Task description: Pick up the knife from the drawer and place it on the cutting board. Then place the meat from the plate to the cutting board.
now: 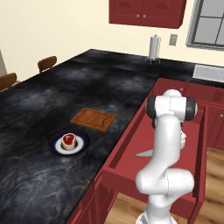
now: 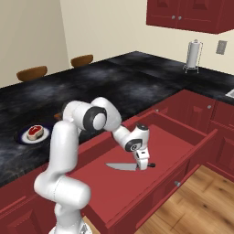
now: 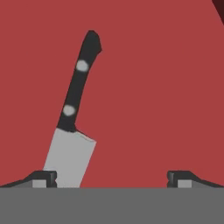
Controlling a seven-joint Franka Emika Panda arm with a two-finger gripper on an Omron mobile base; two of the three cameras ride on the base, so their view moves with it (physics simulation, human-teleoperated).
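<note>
The dark-red drawer [image 2: 173, 137] stands pulled out, its knob [image 2: 177, 183] on the front. The knife [image 2: 122, 167] lies flat on the drawer's red bottom. My gripper [image 2: 143, 161] hangs low over the knife's handle end, open. In the hand view the black handle [image 3: 81, 78] points up and the grey blade [image 3: 70, 155] runs down beside the left fingertip [image 3: 43, 178]; the gripper [image 3: 113, 179] holds nothing. On the black counter lies the cutting board [image 1: 93, 119]. In front of it, the meat [image 1: 68, 140] rests on the dark-blue plate [image 1: 81, 146]. From the left base view, my arm hides most of the knife [image 1: 144, 153].
A paper towel holder [image 1: 154, 47] stands at the counter's far corner, below red wall cabinets [image 1: 146, 11]. Two wooden chairs [image 1: 47, 62] sit beyond the counter's left edge. The drawer's raised walls [image 1: 127, 135] surround the knife. Wooden floor [image 2: 201, 201] lies to the right.
</note>
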